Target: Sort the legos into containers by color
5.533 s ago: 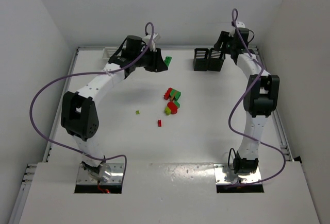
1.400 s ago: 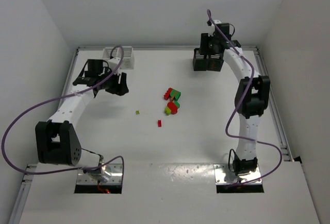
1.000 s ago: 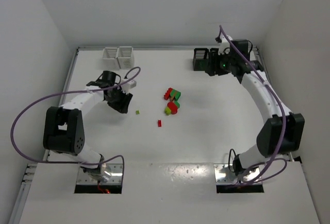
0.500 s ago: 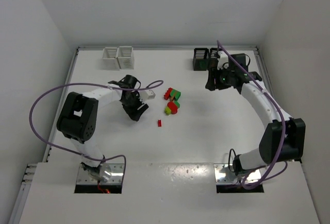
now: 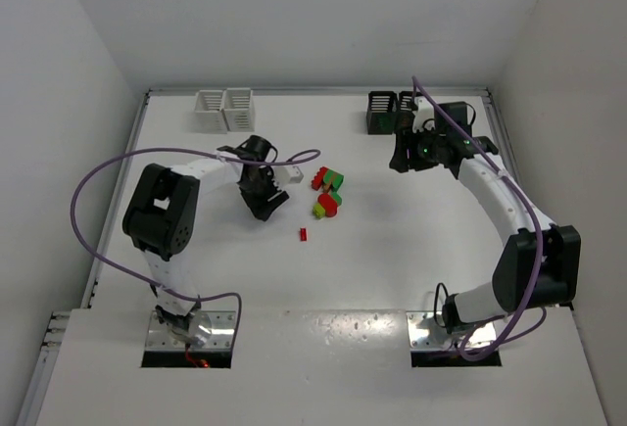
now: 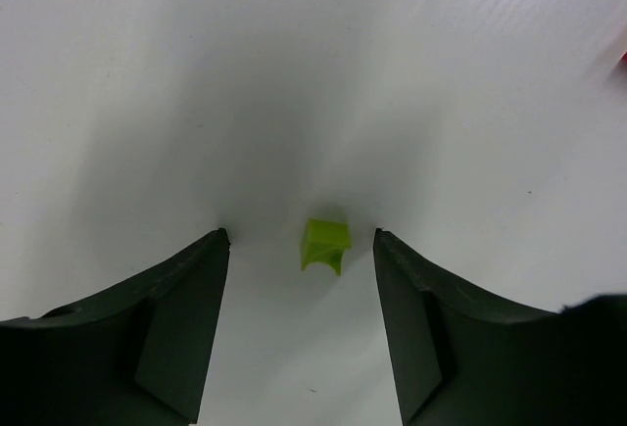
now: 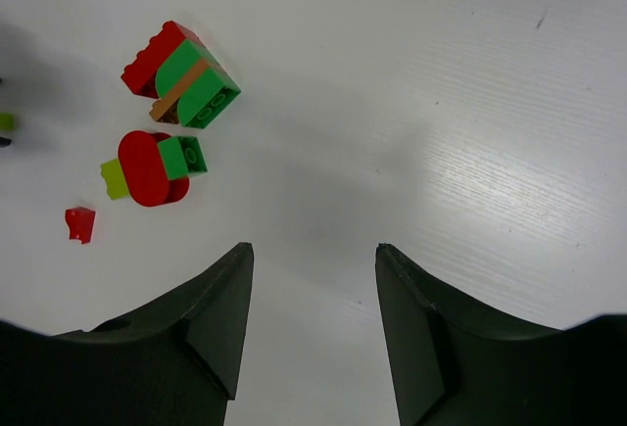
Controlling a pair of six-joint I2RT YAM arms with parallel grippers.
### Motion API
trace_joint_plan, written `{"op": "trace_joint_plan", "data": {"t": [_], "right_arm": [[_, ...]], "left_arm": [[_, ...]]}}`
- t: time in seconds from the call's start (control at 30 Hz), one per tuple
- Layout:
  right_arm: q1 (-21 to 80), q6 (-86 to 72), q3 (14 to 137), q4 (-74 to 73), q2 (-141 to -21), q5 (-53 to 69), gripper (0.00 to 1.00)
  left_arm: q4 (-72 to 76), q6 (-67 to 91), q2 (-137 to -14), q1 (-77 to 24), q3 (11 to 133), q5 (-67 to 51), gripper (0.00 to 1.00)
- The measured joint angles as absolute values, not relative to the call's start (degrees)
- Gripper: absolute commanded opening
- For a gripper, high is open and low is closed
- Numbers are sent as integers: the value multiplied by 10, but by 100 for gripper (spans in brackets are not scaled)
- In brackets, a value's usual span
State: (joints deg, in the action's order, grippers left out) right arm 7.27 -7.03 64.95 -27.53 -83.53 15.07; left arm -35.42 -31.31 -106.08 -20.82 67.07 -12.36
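Note:
A tiny yellow-green lego (image 6: pixel 326 244) lies on the white table between the tips of my left gripper (image 6: pixel 300 233), which is open around it without touching it. In the top view my left gripper (image 5: pixel 265 206) hides this brick. A red-and-green chunk (image 5: pixel 328 180) (image 7: pixel 181 75), a red, green and yellow-green chunk (image 5: pixel 326 205) (image 7: pixel 152 166) and a small red single (image 5: pixel 304 234) (image 7: pixel 80 223) lie at the table's middle. My right gripper (image 5: pixel 400 160) (image 7: pixel 313 247) is open and empty, right of the chunks. Two white bins (image 5: pixel 223 109) and two black bins (image 5: pixel 386 113) stand at the back.
White walls enclose the table on the left, back and right. The left arm's purple cable (image 5: pixel 93 211) loops over the table's left side. The right arm (image 5: pixel 509 206) arcs along the right edge.
My left gripper swung from the table's back middle forward and left and came down around the yellow-green brick. My right gripper left the black bins and has held still for the last half second.

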Motion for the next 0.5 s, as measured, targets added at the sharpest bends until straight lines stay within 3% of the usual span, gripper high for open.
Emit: {"op": "trace_joint_plan", "data": {"t": [0.17, 0.3, 0.43, 0.5], "right_arm": [[73, -70, 649, -275, -835, 151, 54], [73, -70, 649, -275, -835, 151, 54], [73, -70, 649, -275, -835, 153, 54], [73, -70, 649, -275, -835, 153, 54]], "left_arm": [[-352, -323, -1063, -211, 671, -115, 60], [-348, -331, -1063, -211, 671, -112, 50], [-341, -340, -1063, -211, 667, -109, 38], [-340, -342, -1061, -211, 664, -109, 26]]}}
